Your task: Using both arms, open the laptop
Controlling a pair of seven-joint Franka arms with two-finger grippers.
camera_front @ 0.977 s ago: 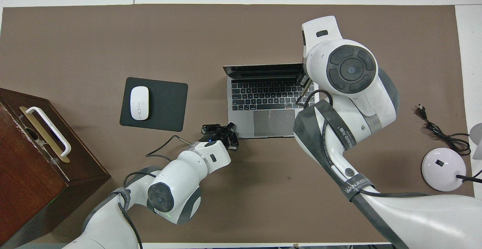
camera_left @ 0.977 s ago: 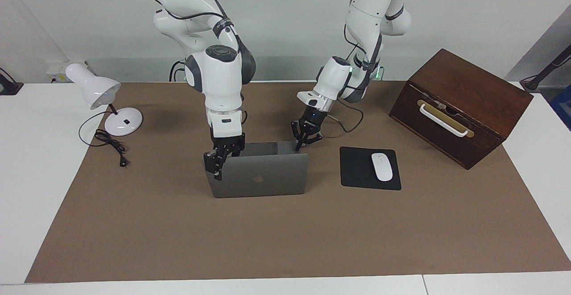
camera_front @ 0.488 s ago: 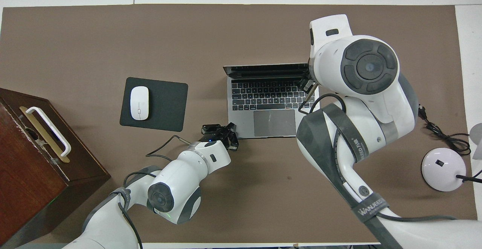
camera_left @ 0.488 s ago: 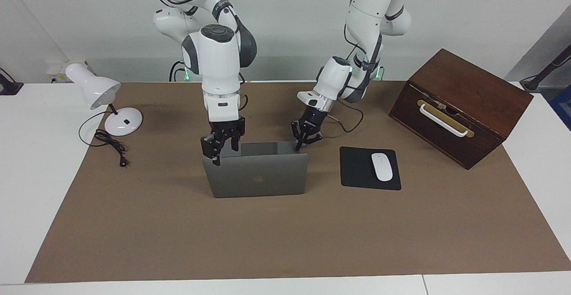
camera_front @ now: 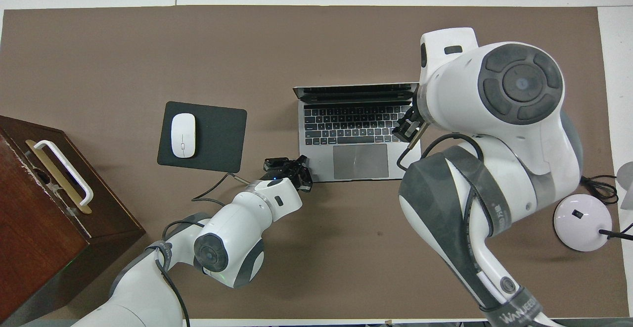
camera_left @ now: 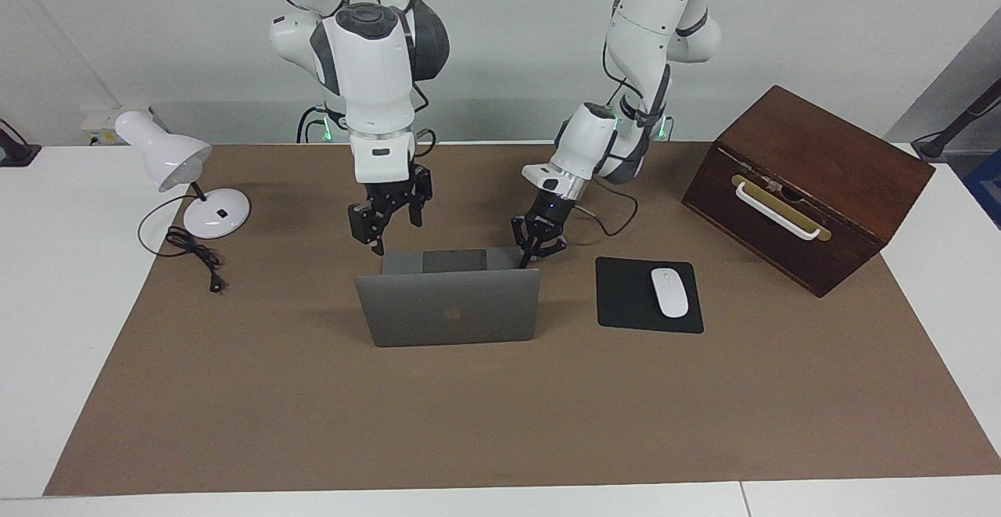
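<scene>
The silver-grey laptop [camera_left: 450, 310] stands open on the brown mat, its lid upright with the apple logo facing away from the robots. Its keyboard [camera_front: 353, 124] shows in the overhead view. My right gripper [camera_left: 391, 227] is open and empty, up in the air over the laptop base's corner toward the right arm's end; it also shows in the overhead view [camera_front: 408, 126]. My left gripper [camera_left: 538, 251] is low at the base's robot-side corner toward the left arm's end, and shows in the overhead view [camera_front: 292, 168].
A black mouse pad [camera_left: 626, 298] with a white mouse [camera_left: 669, 292] lies beside the laptop toward the left arm's end. A brown wooden box [camera_left: 805, 184] stands past it. A white desk lamp [camera_left: 184, 177] and its cable sit toward the right arm's end.
My right gripper has come off the laptop's lid and risen up and back toward the robots. The lid has stayed upright. My left gripper has hardly moved.
</scene>
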